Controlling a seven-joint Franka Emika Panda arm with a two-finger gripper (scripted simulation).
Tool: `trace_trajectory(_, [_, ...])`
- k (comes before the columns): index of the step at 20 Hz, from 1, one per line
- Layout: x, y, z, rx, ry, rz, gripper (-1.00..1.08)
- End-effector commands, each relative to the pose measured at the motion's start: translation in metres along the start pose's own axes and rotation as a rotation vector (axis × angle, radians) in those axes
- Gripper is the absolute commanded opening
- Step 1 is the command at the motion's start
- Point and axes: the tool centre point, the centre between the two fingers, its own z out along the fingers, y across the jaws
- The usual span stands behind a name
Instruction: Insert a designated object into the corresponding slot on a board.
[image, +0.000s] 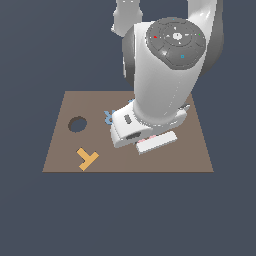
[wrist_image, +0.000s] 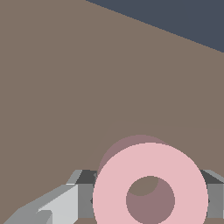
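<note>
The pale-pink ring (wrist_image: 110, 188) fills the near part of the wrist view, with a grey finger (wrist_image: 84, 197) against each side of it. The darker round band just behind it is its own side wall. In the exterior view my gripper (image: 149, 143) is low over the middle of the board (image: 60, 150), and only a thin pink strip of the ring (image: 146, 142) shows under the white hand. The ring's slot is the empty round hole at the board's left.
A plain dark round hole (image: 77, 124) lies at the board's left in the exterior view. An orange Y-shaped piece (image: 87, 159) lies near the front left corner. A blue letter (image: 108, 117) is partly hidden behind the hand. The arm covers the board's middle and back.
</note>
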Motion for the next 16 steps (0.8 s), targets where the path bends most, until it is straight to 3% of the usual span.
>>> trace_trajectory(1, [-0.008, 0.000, -0.001, 0.000, 0.001, 0.072, -1.00])
trace_trajectory(16, [-0.067, -0.020, -0.004, 0.000, 0.000, 0.648, -1.00])
